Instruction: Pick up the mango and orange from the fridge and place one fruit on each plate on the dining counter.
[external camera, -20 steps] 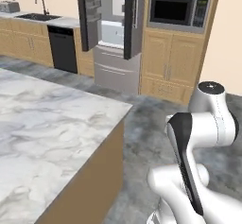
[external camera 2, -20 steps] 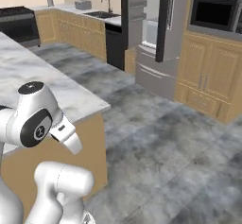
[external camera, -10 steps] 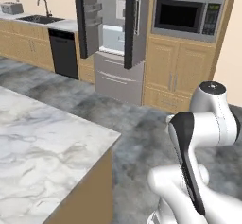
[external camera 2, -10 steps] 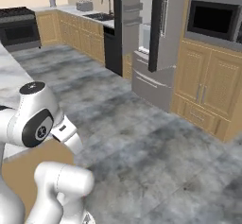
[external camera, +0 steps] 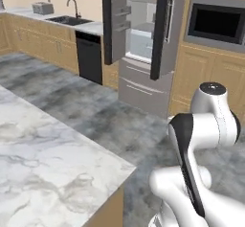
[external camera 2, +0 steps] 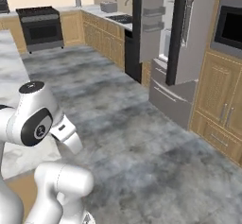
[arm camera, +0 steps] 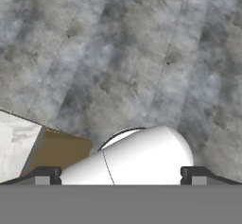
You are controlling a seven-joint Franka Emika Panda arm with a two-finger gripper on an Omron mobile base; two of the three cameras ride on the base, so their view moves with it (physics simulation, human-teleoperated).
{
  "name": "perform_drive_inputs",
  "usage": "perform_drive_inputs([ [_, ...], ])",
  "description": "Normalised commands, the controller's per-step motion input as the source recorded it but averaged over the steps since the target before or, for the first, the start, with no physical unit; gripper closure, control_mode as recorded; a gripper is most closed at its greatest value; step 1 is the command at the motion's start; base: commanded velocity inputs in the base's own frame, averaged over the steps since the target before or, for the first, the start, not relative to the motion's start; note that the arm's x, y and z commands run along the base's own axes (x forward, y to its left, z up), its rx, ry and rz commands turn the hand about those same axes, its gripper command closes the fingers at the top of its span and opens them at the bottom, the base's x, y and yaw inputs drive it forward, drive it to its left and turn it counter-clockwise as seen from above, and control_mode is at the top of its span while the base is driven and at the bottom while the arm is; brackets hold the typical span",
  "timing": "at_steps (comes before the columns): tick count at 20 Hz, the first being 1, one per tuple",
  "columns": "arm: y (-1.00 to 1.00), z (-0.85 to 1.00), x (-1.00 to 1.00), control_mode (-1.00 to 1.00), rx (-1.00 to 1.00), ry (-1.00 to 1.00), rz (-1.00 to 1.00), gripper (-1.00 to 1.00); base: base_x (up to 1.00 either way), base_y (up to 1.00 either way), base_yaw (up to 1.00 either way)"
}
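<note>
Approaching: base faces the fridge [external camera: 143,39], arm folded in close; judged as the drive-up phase, no fruit collected yet.
Fingers: both tips [arm camera: 45,176] sit at the far edges of the hand view, spread as wide as they go, nothing between them, touching nothing; camera looks straight down at grey floor [arm camera: 142,53].
Why open: likely pre-set for a grab once the shelves are within reach.
Arm posture: tucked over the base, probably to keep clear of the bench while driving.
Bench: marble dining bench [external camera: 43,168] lies near left in the left base view, a corner of it [arm camera: 16,147] also below the hand; the part seen carries no plates.
Floor gap: open grey floor [external camera 2: 142,138] between base and fridge.
Fridge: both upper doors swung open, white interior and shelves exposed, steel drawer [external camera: 143,89] below shut; so access is ready.
Orange, mango: should be inside the fridge, but too far and too small to tell on which shelf.
Beyond: black microwave [external camera: 215,25] right of fridge, sink [external camera: 72,17] and dishwasher [external camera: 90,56] left.
</note>
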Motion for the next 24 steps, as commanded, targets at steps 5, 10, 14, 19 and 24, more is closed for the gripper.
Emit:
perform_drive_inputs([
  [5,0.00,0.00,0.00,1.00,0.00,0.00,0.00,-1.00,1.00,-0.99,0.21],
  [10,0.00,0.00,0.00,1.00,0.00,0.00,0.00,-1.00,0.88,-1.00,0.23],
  [14,0.00,0.00,0.00,1.00,0.00,0.00,0.00,-1.00,0.20,-1.00,0.07],
  [19,0.00,0.00,0.00,1.00,0.00,0.00,0.00,-1.00,1.00,-0.31,0.12],
  [24,0.00,0.00,0.00,1.00,0.00,0.00,0.00,-1.00,1.00,-0.07,0.14],
])
